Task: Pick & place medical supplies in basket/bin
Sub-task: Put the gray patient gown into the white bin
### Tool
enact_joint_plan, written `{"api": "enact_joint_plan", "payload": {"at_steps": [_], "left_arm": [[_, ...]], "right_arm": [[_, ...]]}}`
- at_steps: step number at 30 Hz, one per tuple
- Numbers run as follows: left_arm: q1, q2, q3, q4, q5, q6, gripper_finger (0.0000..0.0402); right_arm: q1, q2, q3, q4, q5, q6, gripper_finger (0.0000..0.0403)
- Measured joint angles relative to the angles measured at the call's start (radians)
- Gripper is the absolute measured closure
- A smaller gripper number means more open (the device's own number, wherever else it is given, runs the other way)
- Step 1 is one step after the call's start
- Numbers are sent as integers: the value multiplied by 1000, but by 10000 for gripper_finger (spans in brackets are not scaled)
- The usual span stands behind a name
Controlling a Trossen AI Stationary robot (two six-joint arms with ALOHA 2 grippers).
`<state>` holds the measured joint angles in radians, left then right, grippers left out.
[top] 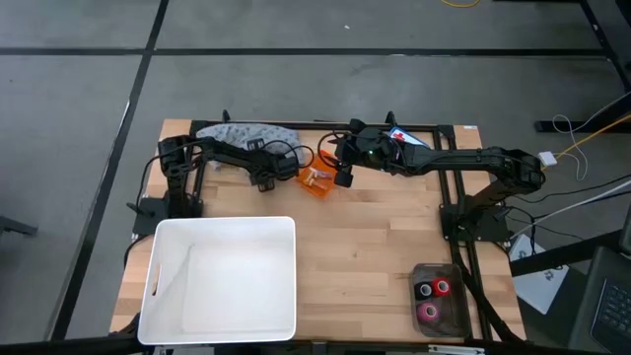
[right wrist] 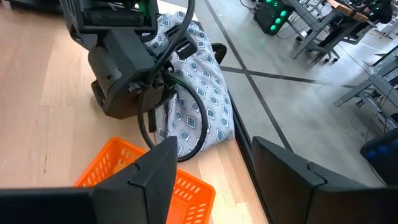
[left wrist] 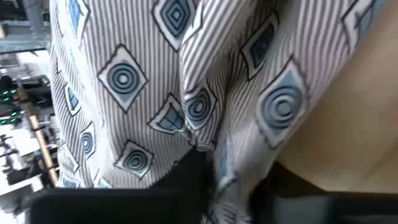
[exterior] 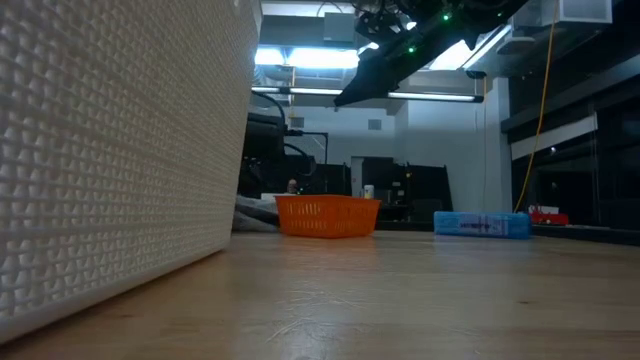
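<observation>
The grey patterned cloth [top: 242,133] lies bunched at the table's far edge and fills the left wrist view [left wrist: 186,74]. My left gripper [top: 261,163] is at its near side, with its fingers [left wrist: 233,186] closed into the fabric. The orange latticed basket [top: 315,182] stands on the table just right of it [exterior: 327,215]. My right gripper [top: 342,176] hangs open above the basket's right side [right wrist: 214,180], well clear of it in the low view [exterior: 350,98]. Red and pink rolls [top: 434,296] sit in a dark tray at the near right. My left gripper pinches a raised fold of the cloth [left wrist: 227,168] between its two fingers. How many layers it has cannot be told. The rest of the cloth [right wrist: 205,81] still lies on the table at the far edge.
A large white tub [top: 222,281] takes up the near left of the table and fills the left of the low view [exterior: 100,150]. A blue box [top: 409,138] lies at the far right [exterior: 482,224]. Bare wood stretches between the tub and the tray.
</observation>
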<state>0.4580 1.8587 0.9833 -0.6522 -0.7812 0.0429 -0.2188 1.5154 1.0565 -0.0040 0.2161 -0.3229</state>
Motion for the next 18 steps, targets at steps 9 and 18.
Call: {"api": "enact_joint_plan", "payload": {"at_steps": [9, 18], "left_arm": [[-3, 1, 1, -57, -68, -58, 394], [-28, -8, 133, -319, -142, -192, 397]], "right_arm": [[0, 0, 0, 0, 0, 0, 194], [0, 0, 0, 0, 0, -1, 194]]}}
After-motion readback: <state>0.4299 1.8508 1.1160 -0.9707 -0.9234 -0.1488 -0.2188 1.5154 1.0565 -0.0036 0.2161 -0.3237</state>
